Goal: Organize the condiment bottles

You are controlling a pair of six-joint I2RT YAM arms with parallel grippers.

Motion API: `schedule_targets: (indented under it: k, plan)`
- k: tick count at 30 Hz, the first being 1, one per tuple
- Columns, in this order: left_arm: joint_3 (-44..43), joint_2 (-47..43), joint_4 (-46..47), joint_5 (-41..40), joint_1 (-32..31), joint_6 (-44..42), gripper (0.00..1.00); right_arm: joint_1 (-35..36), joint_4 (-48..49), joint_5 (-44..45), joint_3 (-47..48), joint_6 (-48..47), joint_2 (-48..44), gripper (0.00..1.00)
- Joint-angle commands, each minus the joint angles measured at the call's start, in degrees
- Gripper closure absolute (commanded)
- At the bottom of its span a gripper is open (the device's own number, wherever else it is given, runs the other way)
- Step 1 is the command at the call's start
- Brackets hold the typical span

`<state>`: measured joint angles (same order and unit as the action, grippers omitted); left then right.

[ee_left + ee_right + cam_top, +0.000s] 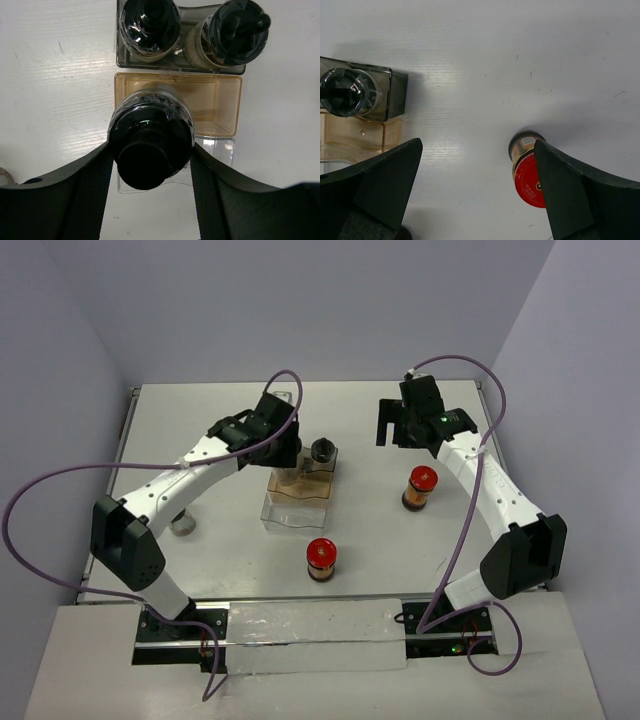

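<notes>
My left gripper [285, 453] [150, 150] is shut on a clear bottle with a black cap [150, 142], held upright over the amber middle compartment of the tray [227, 107]. Two more black-capped bottles [150, 25] [235, 32] stand in the dark far compartment; the top view shows only one of them [322, 450]. One red-capped amber jar [421, 486] [527, 175] stands on the table right of the tray, just inside my right gripper's right finger. A second red-capped jar [321, 558] stands in front of the tray. My right gripper [392, 428] [477, 145] is open and empty.
The tray [272, 512] has a dark far compartment, an amber middle one and a clear near one [220, 150]. A small pale object [183, 525] lies on the table half hidden under my left arm. The white table ends at grey walls on three sides.
</notes>
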<state>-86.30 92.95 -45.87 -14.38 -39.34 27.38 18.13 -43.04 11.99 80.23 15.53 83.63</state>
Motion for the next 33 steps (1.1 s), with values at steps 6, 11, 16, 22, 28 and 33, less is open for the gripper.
schedule_targets:
  k: [6, 11, 16, 22, 28, 33]
  plan:
    - [0.04, 5.28, 4.58, -2.85, -1.49, 1.81, 0.9, 0.06, 1.99, -0.78, 0.03, -0.06, -1.41, 0.0]
    - [0.43, 6.83, 5.18, -3.48, -1.71, 2.42, 0.9, 0.06, 1.39, -0.82, 1.07, -0.06, -1.28, 0.0]
    - [1.23, 8.71, 6.41, -4.19, -2.11, 2.94, 0.9, 0.06, 0.94, -0.74, 1.74, -0.06, -0.89, 0.0]
    - [3.74, 9.97, 7.11, -7.42, -2.28, 4.36, 0.9, 0.02, 0.99, -0.34, 1.68, -0.06, -1.02, 0.0]
    - [4.62, 10.7, 6.97, -7.69, -2.23, 5.53, 0.75, 0.06, 0.91, -0.67, 1.85, -0.06, -0.7, 0.0]
    - [3.37, 10.86, 5.15, -9.0, -2.38, 6.16, 0.33, 0.06, 0.94, -1.44, 2.33, -0.06, -0.46, 0.0]
